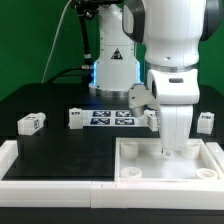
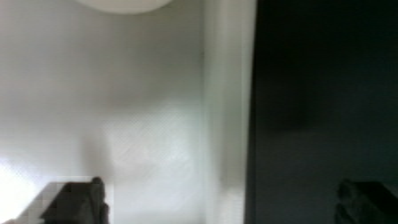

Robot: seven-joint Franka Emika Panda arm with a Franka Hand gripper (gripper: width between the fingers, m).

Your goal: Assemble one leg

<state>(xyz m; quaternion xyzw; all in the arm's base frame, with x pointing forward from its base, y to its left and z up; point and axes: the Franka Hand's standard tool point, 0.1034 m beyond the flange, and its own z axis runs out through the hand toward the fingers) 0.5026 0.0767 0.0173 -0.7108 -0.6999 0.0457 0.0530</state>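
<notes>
Tool: the tool [image 1: 173,150] points straight down over the white tray [image 1: 150,166], low above its floor. In the wrist view the tool [image 2: 217,205] has its two dark fingertips [image 2: 71,204] far apart, with nothing clamped between them.

Below the tool: the wrist view shows pale tray surface on one side and dark tabletop [image 2: 329,110] on the other. The tray's edge runs between the fingertips, and a round corner socket [image 2: 125,4] lies at the frame's border.

Nearest leg: the leg behind the tool [image 1: 150,118] stands on the tabletop [image 1: 50,105] just beyond the tray. The arm partly hides it, and it does not touch the tool.

Right leg: the leg at the right edge [image 1: 205,122] sits near the tray's far corner, to the exterior view's right of the tool.

Other legs: the leg by the marker board [image 1: 75,119] lies just beside that board's end on the exterior view's left. The far-left leg [image 1: 30,122] is well apart from the tool.

Marker board: the marker board [image 1: 112,117] lies flat between the legs.
</notes>
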